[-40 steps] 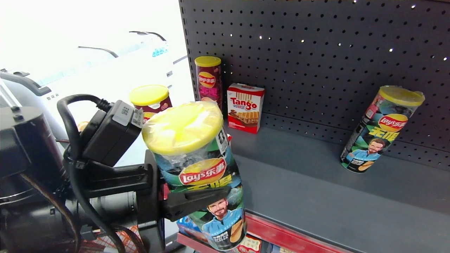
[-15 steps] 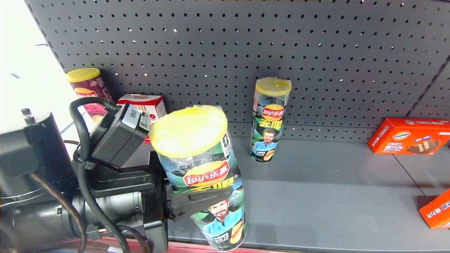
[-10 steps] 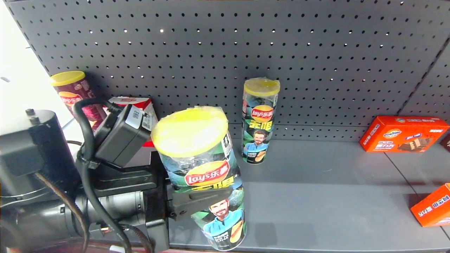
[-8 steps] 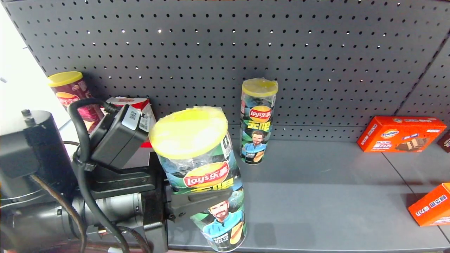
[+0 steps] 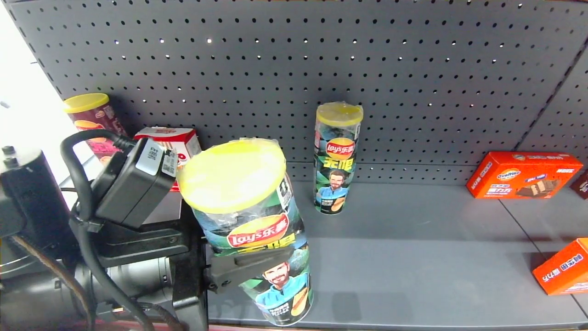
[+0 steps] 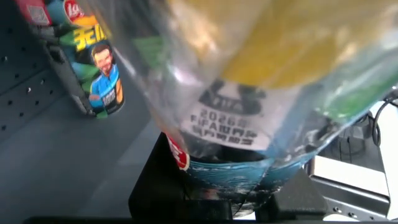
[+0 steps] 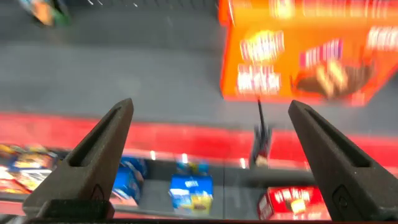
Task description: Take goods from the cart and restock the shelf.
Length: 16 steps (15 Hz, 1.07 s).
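My left gripper [image 5: 239,262] is shut on a green chips can [image 5: 250,230] with a yellow lid, held upright over the front left of the grey shelf [image 5: 413,257]. The same can's clear wrap and lid [image 6: 267,81] sit close before the left wrist camera. A matching chips can [image 5: 335,158] stands on the shelf against the pegboard, to the right of and behind the held one; it is the standing can [image 6: 93,62] in the left wrist view. My right gripper [image 7: 208,162] is open, with nothing between its fingers, in front of the shelf's red front edge [image 7: 186,140].
A maroon chips can [image 5: 92,122] and a red-and-white wafer box [image 5: 172,145] stand at the shelf's back left. Orange boxes lie at the right: one at the back [image 5: 523,174], one at the front [image 5: 562,266]. An orange box [image 7: 305,50] lies beyond the right gripper. Packets [image 7: 189,186] fill the lower shelf.
The head camera has swung right along the shelf, bringing the orange boxes into view. Over the last half second the left gripper and its can have shifted slightly left and down.
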Tool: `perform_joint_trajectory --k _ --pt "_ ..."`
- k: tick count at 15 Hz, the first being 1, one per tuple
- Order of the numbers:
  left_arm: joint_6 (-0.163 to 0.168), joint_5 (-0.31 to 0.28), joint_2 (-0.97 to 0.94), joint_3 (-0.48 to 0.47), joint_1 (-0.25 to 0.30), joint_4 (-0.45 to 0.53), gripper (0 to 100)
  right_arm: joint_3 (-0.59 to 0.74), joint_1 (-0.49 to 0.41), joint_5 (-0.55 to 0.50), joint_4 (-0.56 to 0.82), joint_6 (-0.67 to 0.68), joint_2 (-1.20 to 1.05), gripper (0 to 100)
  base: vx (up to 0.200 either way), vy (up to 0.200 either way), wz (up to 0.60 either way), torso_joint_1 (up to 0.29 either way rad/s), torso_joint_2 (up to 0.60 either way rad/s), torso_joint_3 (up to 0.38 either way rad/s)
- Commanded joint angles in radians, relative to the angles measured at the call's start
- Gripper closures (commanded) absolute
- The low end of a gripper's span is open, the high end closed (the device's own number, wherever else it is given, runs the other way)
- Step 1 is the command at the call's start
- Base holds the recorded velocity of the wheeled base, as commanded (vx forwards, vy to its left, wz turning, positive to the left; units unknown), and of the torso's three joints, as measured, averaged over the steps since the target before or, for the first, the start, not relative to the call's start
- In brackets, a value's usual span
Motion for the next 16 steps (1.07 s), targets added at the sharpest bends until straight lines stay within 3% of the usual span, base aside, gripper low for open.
perform_joint_trajectory --k 1,4,6,9,12,15,16 --pt "-0.006 -0.009 -0.01 0.005 0.025 -0.004 100 -0.249 0.024 0.075 0.012 -0.052 0.301 0 0.0 0.0 0.0 0.0 0.0 0.0" --pt "-0.006 -0.013 0.006 0.002 0.045 -0.011 100 -0.335 0.041 0.119 0.005 -0.077 0.445 0 0.0 0.0 0.0 0.0 0.0 0.0" --pt "-0.007 -0.026 -0.005 0.01 0.058 -0.01 100 -0.414 0.164 0.178 -0.014 -0.08 0.634 0 0.0 0.0 0.0 0.0 0.0 0.0" --pt "-0.007 -0.027 -0.004 0.0 0.062 -0.011 100 -0.492 0.205 0.164 -0.027 -0.082 0.776 0 0.0 0.0 0.0 0.0 0.0 0.0" --pt "-0.007 -0.026 -0.004 0.0 0.064 -0.01 100 -0.536 0.243 0.184 -0.171 -0.08 0.956 0 0.0 0.0 0.0 0.0 0.0 0.0" --pt "-0.007 -0.026 0.006 -0.003 0.064 -0.01 100 -0.559 0.282 0.374 -0.352 -0.085 1.117 0 0.0 0.0 0.0 0.0 0.0 0.0" --pt "-0.009 -0.024 0.004 0.0 0.064 -0.01 100 -0.585 0.277 0.518 -0.433 -0.108 1.187 0 0.0 0.0 0.0 0.0 0.0 0.0"
